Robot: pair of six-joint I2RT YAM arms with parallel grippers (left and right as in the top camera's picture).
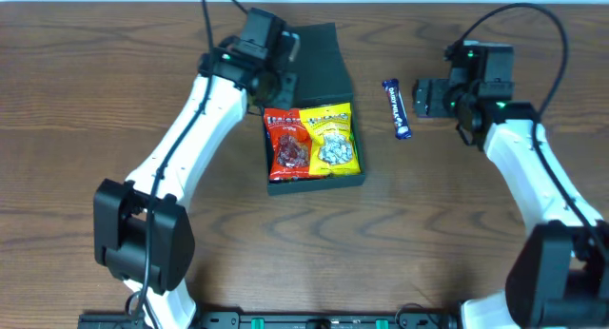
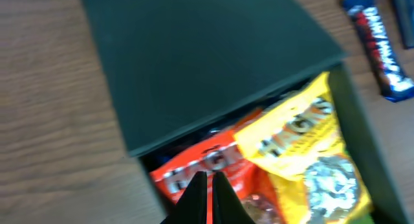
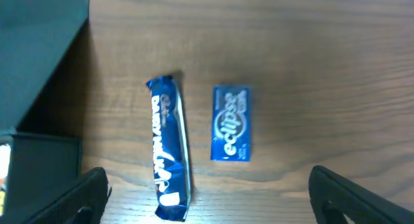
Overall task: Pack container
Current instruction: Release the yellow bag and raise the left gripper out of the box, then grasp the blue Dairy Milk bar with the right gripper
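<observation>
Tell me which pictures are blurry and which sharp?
Left wrist view: smeared, lettering on the yellow snack packet blurs. Right wrist view: sharper, print on the blue Eclipse packet reads clearly. Overhead: evenly lit, no glare on the dark teal cardboard box.

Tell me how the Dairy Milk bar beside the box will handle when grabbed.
The Dairy Milk bar is long and slim, so probably stiff yet snappable if squeezed hard. Glossy-wrapped, it may slip when gripped. It lies flat on the table, so it should slide rather than roll when pushed.
</observation>
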